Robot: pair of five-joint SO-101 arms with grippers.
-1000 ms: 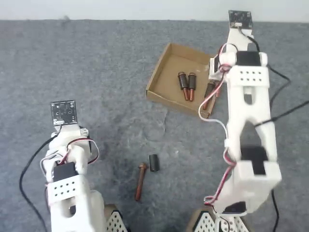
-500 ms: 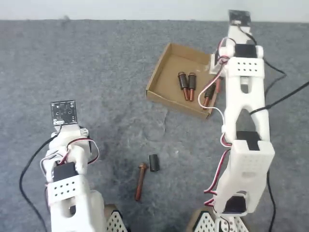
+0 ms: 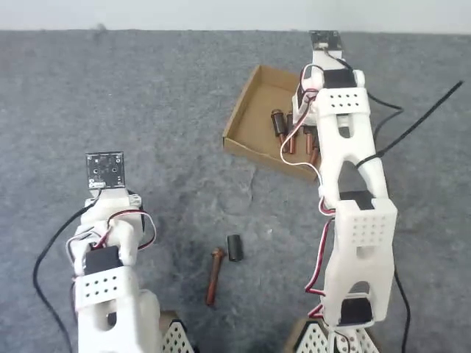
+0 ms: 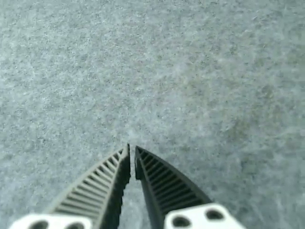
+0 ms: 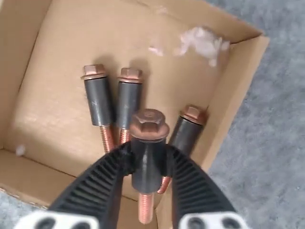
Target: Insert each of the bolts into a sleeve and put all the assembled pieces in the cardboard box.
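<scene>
Above the cardboard box (image 5: 43, 109), my right gripper (image 5: 147, 153) is shut on an assembled piece (image 5: 148, 164): a copper bolt in a black sleeve, held head up. Three assembled pieces lie inside the box below it (image 5: 97, 102) (image 5: 127, 98) (image 5: 187, 131). From above, the right arm reaches over the box (image 3: 250, 110) and covers part of it. A loose bolt (image 3: 214, 276) and a loose black sleeve (image 3: 235, 247) lie side by side on the carpet near the front. My left gripper (image 4: 132, 153) is shut over bare carpet with nothing in it.
Grey carpet (image 3: 147, 95) covers the whole table. The left arm (image 3: 107, 250) stands at the front left, well left of the loose bolt and sleeve. A small white tuft (image 5: 202, 40) lies in a corner of the box.
The right arm has swung left, carrying the assembled piece from the box's right wall to over its inside. The left arm has shifted slightly right.
</scene>
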